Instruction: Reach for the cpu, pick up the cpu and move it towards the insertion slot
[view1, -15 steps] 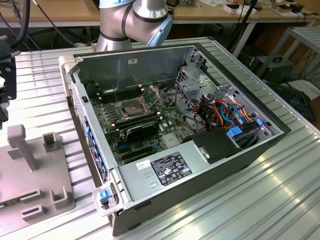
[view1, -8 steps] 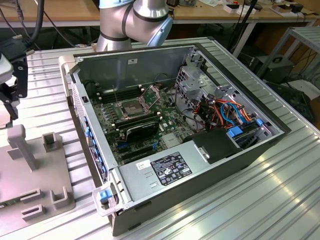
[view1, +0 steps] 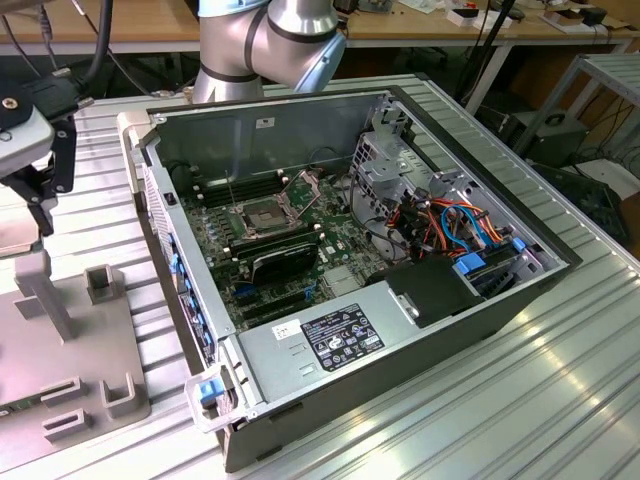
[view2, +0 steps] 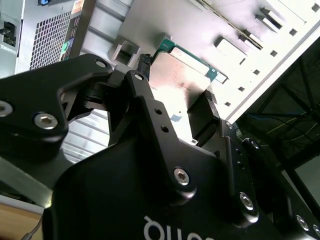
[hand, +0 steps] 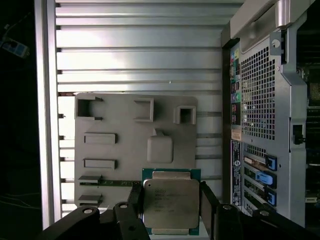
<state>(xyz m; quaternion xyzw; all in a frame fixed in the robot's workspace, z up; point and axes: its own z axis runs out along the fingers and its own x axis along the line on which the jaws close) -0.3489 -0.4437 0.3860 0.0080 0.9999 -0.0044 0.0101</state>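
The cpu (hand: 171, 204) sits between the two black fingers (hand: 206, 202) of the gripper (hand: 170, 207); the jaws are closed on its two opposite edges and hold it above the grey fixture plate (hand: 120, 150), as the first wrist view shows. Its green border stays visible past the silver lid. In the second wrist view the cpu (view2: 185, 82) is seen from the side, again clamped between the fingers. The fixture plate lies on the ribbed metal worktop (hand: 140, 55), just beside the open computer case (view1: 400, 250). In the exterior view the insertion slot (view1: 263, 216) is inside the case, well apart from the gripper (view1: 30, 215), with its metal flap raised and open space above it.
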